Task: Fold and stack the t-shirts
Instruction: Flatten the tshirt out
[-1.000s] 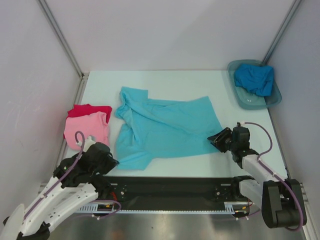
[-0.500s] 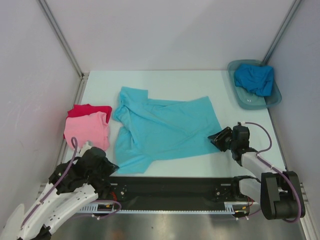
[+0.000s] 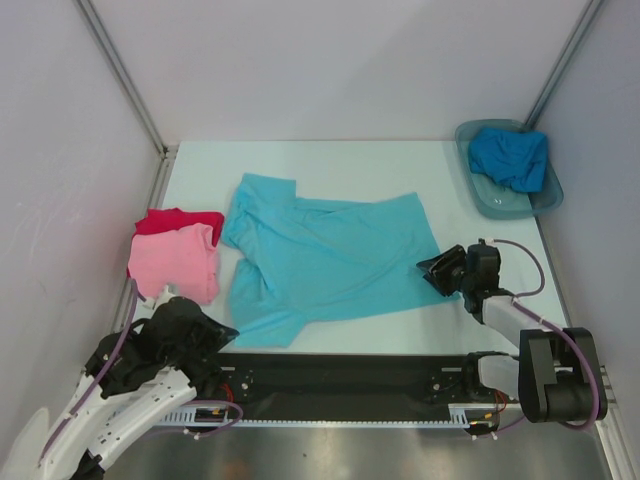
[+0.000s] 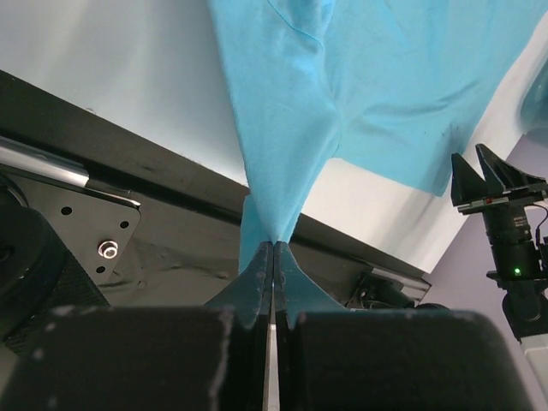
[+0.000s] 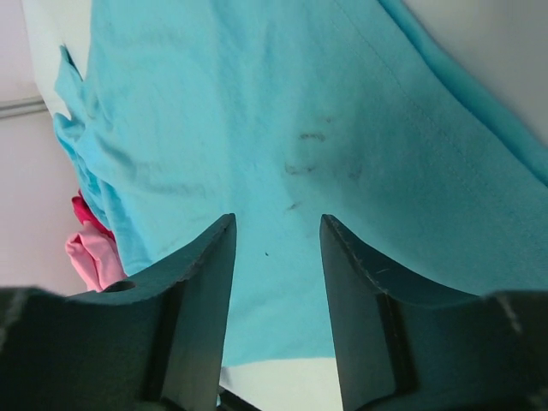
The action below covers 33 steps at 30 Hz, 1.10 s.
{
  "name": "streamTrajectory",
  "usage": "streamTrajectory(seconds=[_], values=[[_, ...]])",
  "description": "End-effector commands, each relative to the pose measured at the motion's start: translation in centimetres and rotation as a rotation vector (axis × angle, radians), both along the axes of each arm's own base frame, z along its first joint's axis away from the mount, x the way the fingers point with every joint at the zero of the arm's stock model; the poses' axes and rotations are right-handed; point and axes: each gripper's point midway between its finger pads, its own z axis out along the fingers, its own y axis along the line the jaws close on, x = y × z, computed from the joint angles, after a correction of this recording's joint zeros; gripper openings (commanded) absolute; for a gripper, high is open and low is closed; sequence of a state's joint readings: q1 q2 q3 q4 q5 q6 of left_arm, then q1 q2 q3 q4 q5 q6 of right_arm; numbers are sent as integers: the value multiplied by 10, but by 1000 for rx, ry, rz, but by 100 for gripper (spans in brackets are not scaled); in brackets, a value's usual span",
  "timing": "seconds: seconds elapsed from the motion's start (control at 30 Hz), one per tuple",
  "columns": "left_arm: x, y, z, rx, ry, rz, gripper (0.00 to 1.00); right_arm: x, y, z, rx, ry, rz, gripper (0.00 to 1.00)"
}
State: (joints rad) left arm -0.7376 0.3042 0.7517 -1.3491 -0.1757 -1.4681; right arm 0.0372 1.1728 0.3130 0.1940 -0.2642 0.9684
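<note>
1. One turquoise t-shirt (image 3: 330, 260) spread rumpled across the middle of the table (image 3: 400, 165), laid out as the piece being folded.
2. Off at the far right corner, in the grey tub (image 3: 505, 203): deeper blue t-shirt (image 3: 510, 155), bunched, likely waiting its turn.
3. At the left edge: pink t-shirt (image 3: 175, 262) folded and lying over the red t-shirt (image 3: 178, 220), evidently the stack begun.
4. Pinched tight in the left gripper (image 4: 274, 248): the turquoise shirt's near-left corner, drawn taut toward the base, probably to straighten the cloth.
5. Right gripper (image 5: 276, 248): jaws apart, nothing clamped, poised over the turquoise shirt's right edge, seemingly having just let go.
</note>
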Motion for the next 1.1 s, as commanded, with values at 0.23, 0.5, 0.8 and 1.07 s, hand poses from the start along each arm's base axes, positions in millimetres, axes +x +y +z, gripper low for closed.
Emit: streamTrajectory(seconds=[0.23, 0.5, 0.8, 1.07], values=[[-4, 11, -4, 56, 13, 4, 19, 18, 0, 32, -10, -109, 29, 54], [10, 9, -5, 97, -44, -9, 36, 36, 6, 52, -27, -152, 40, 54], [71, -55, 6, 50, -267, -187, 35, 161, -8, 103, -147, -113, 1, 56], [89, -75, 14, 48, -460, -299, 37, 267, -57, 86, -289, -35, 67, 58]])
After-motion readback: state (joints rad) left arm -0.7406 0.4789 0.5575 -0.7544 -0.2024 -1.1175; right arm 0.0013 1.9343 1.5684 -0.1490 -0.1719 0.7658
